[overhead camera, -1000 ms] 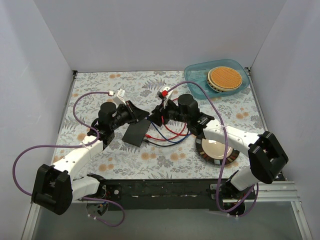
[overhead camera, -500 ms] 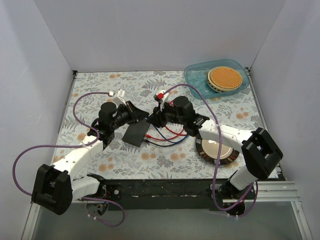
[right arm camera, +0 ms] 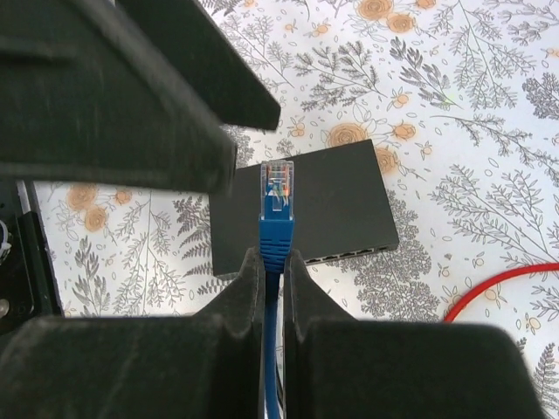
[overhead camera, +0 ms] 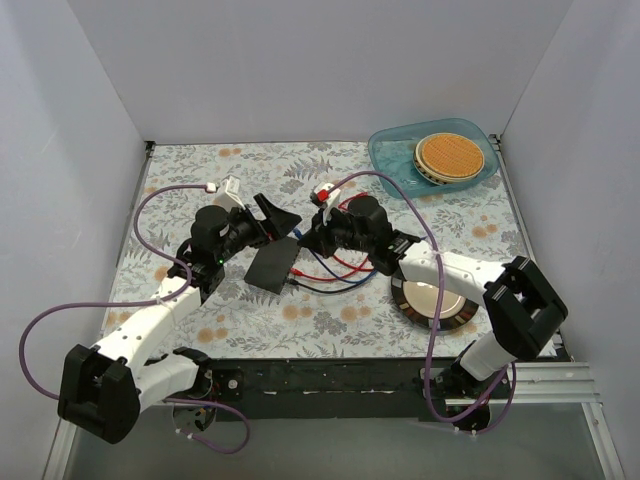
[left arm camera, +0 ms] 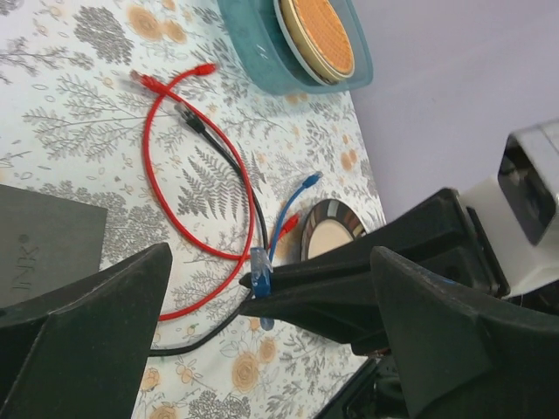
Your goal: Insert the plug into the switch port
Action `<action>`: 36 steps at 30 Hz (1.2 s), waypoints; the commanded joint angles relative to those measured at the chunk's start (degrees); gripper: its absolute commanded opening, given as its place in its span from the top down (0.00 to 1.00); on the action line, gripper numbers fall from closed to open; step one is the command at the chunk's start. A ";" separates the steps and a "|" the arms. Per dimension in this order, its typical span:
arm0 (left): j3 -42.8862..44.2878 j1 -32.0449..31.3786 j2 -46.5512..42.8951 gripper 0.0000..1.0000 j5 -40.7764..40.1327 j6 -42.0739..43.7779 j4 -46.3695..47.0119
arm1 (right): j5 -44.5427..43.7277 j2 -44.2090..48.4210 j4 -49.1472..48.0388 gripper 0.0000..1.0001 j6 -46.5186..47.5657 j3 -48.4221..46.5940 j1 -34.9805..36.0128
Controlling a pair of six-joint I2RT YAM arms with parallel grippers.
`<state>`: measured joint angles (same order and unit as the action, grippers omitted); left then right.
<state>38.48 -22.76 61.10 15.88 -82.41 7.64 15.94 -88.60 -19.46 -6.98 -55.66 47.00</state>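
Observation:
In the right wrist view, my right gripper (right arm camera: 273,262) is shut on the blue boot of the plug (right arm camera: 278,185), whose clear tip points out over the flat black switch (right arm camera: 336,205). The switch ports (right arm camera: 354,255) run in a row along its near edge, apart from the plug. In the top view the right gripper (overhead camera: 303,238) hovers well above the switch (overhead camera: 273,267). My left gripper (overhead camera: 279,214) is open, with its fingers spread on either side of the right gripper's tips. The left wrist view shows the plug (left arm camera: 260,269) between those open fingers (left arm camera: 83,332), untouched.
Loose red cables (overhead camera: 345,262), plus black and blue ones, lie right of the switch. A round black-rimmed dish (overhead camera: 432,300) sits under the right forearm. A teal tray (overhead camera: 395,150) holding a round woven disc is at the back right. White walls enclose the table.
The left gripper has gone from shut to wide open and drawn back slightly. The right gripper moved down and shut on the blue plug.

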 commanded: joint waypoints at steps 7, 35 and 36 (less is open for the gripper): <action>1.60 -0.18 -1.78 0.02 -3.06 3.92 -2.37 | -1.44 4.40 -1.10 0.99 2.50 2.57 -0.07; 0.19 -0.18 -2.04 0.02 -3.13 6.91 -2.89 | -26.99 15.28 2.42 0.99 20.86 13.37 8.71; 0.28 -0.18 -1.86 0.02 -3.66 6.83 -3.33 | -27.89 16.08 1.72 0.99 21.30 14.86 9.15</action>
<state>38.94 -22.76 60.49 14.33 -76.64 5.91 -2.24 -77.30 -13.06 9.91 -43.83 53.95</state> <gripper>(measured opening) 0.981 0.064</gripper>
